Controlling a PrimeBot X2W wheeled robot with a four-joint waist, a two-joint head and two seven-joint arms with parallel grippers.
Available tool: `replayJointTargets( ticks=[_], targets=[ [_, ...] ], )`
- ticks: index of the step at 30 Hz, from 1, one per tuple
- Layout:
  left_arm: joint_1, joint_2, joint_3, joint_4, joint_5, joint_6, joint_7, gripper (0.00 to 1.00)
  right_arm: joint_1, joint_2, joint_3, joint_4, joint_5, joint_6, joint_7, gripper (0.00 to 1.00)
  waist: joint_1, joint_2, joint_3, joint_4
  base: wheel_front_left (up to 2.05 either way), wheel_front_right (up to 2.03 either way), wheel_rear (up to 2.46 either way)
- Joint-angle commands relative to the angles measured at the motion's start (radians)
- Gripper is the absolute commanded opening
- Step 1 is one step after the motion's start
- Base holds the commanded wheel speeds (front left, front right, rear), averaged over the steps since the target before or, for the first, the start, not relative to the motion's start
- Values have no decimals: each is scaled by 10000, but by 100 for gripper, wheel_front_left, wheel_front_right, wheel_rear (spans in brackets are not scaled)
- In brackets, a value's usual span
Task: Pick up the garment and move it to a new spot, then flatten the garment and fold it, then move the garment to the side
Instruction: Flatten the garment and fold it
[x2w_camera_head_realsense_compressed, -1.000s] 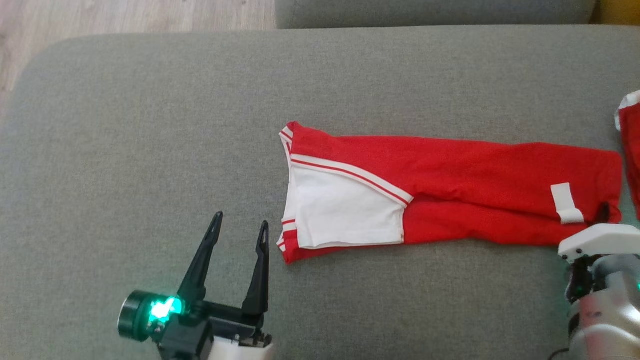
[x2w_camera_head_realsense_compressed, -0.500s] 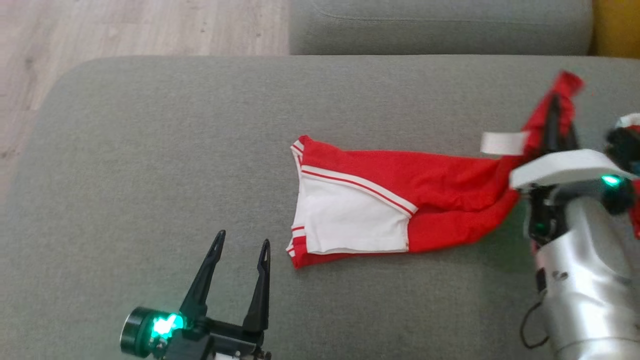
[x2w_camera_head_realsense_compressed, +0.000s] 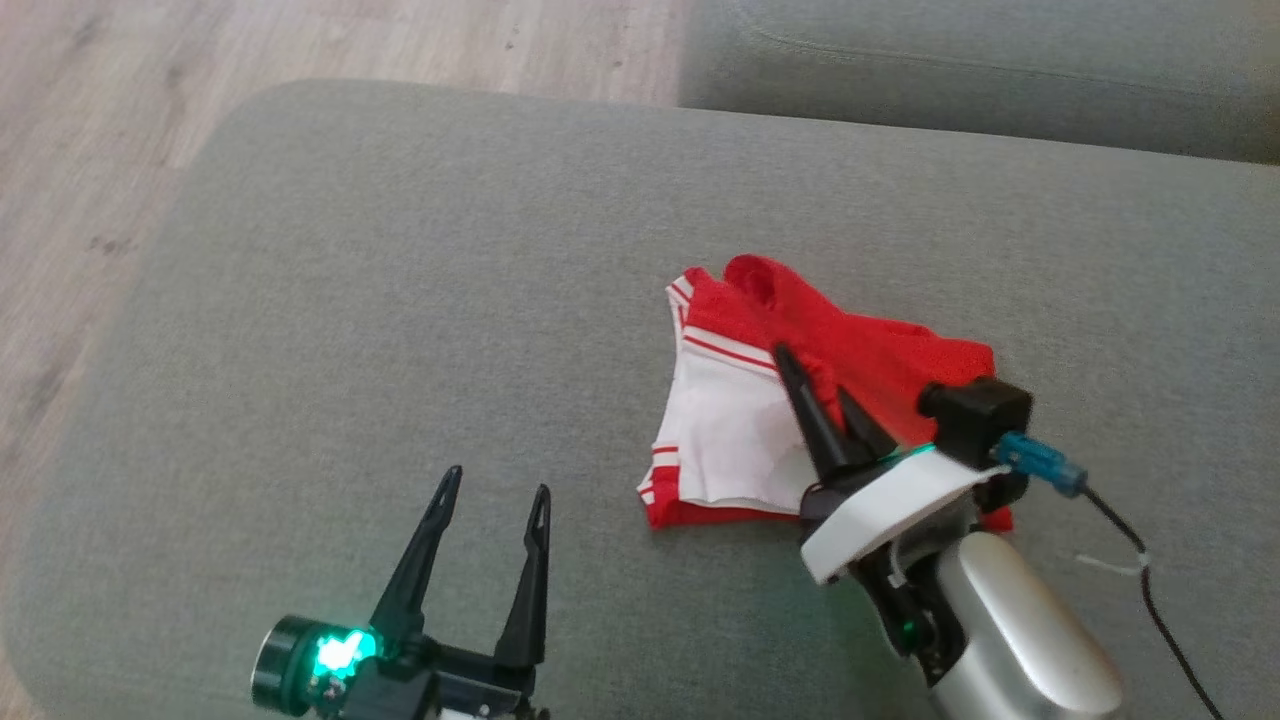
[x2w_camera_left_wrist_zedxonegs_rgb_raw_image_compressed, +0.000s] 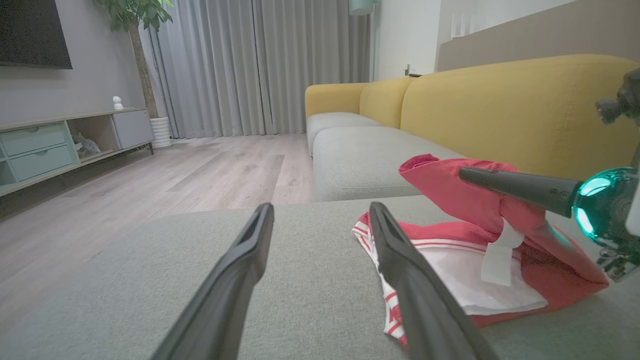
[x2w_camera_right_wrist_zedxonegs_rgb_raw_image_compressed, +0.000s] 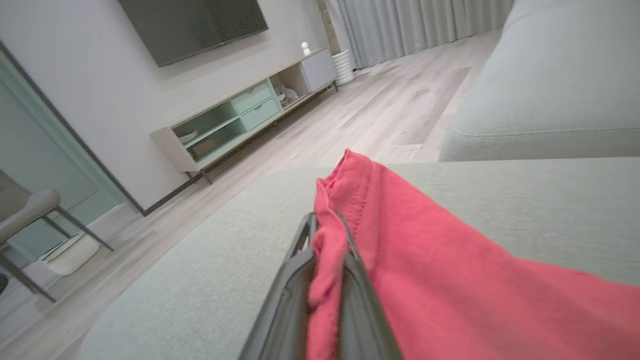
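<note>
Plainly, red garment (x2w_camera_head_realsense_compressed: 870, 355), white label (x2w_camera_left_wrist_zedxonegs_rgb_raw_image_compressed: 495, 260) dangling — right fingers (x2w_camera_head_realsense_compressed: 808, 415) pinching it

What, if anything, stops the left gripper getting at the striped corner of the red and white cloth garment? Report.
Likely nothing; yes. The left gripper stands open beside the striped corner of the red and white cloth garment, bare grey sofa cushion between. The right gripper pinches its red end.

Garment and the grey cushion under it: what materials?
The garment looks like soft matte knit, probably cotton jersey: it drapes, creases, and has a stitched hem. The cushion looks like grey woven upholstery, matte, fine weave visible; fibre unclear.
</note>
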Motion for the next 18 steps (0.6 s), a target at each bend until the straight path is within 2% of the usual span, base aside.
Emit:
replayJointTargets(
  ticks=[1, 3, 4, 5, 8, 9, 13, 18],
  targets=[
    [-309, -73, 360, -264, 138, -33, -51, 100, -255, 55, 307, -388, -63, 67, 18, 0, 1, -1, 54, 159, 0, 0, 0],
    [-348, -123, 341, -226, 163, -71, -51, 100, -245, 55, 576, -286, -130, 67, -23, 0, 1, -1, 86, 293, 0, 0, 0],
    [-370, -149, 343, -207, 171, -83, -51, 100, -250, 55, 705, -220, -110, 67, -52, 47, 1, -1, 99, 349, 0, 0, 0],
    [-389, -176, 361, -199, 173, -85, -51, 100, -268, 55, 815, -152, -82, 67, -117, 100, 1, -1, 112, 387, 0, 0, 0],
    [-408, -230, 418, -180, 189, -97, -51, 100, -322, 55, 1024, -28, 324, 67, -595, 100, 1, -1, 129, 452, 0, 0, 0],
    [-389, -263, 471, -172, 196, -89, -51, 100, -379, 55, 1138, -55, 791, 67, -1135, 100, 1, -1, 110, 425, 0, 0, 0],
    [-234, -322, 638, -188, 216, 0, -51, 100, -533, 55, 988, -97, 1363, 67, -1816, 100, 1, -1, -95, 172, 0, 0, 0],
    [70, -386, 927, -248, 253, 231, -51, 100, -233, 55, 37, -539, 611, 67, -1997, 100, 1, -1, -624, -406, 0, 0, 0]
  ],
)
